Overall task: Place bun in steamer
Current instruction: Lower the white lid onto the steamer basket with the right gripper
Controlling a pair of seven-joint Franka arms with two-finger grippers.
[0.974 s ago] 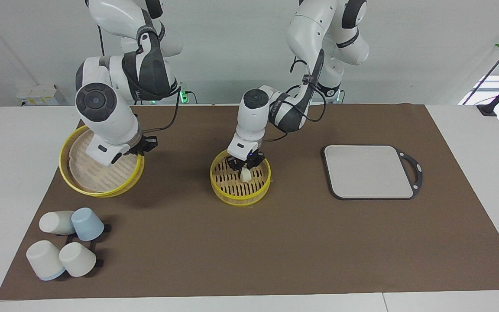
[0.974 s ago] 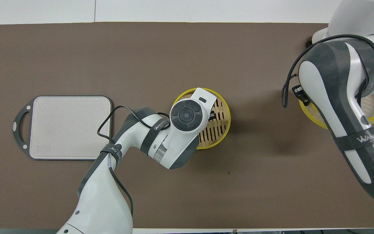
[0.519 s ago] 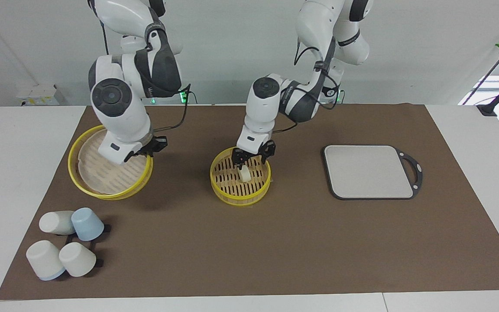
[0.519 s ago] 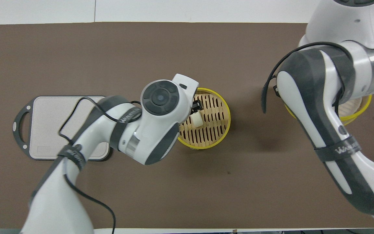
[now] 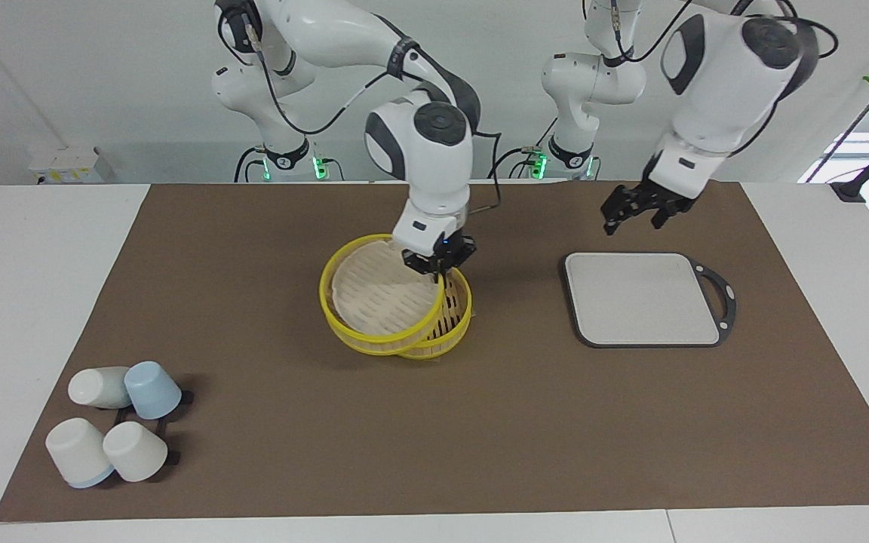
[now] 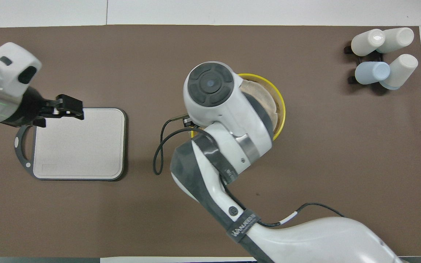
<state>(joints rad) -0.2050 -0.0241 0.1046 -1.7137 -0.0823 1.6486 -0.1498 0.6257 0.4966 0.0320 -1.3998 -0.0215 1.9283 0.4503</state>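
Observation:
The steamer's lower basket (image 5: 455, 323) stands mid-mat with its yellow rim showing. My right gripper (image 5: 435, 265) is shut on the rim of the steamer lid (image 5: 374, 296), a yellow ring with a cream slotted top. The lid hangs tilted over the basket, shifted toward the right arm's end of the table. In the overhead view the right arm covers the gripper and only part of the lid (image 6: 265, 100) shows. The bun is hidden under the lid. My left gripper (image 5: 634, 210) is open and empty, raised over the edge of the grey board; it also shows in the overhead view (image 6: 68, 109).
A flat grey square board (image 5: 642, 298) with a dark handled rim lies toward the left arm's end, also in the overhead view (image 6: 79, 144). Several white and pale-blue cups (image 5: 114, 422) lie at the right arm's end, farther from the robots (image 6: 382, 54).
The left gripper let go of the bun in the basket, rose and swung over the board. The right arm carried the lid across to the basket, hiding the bun.

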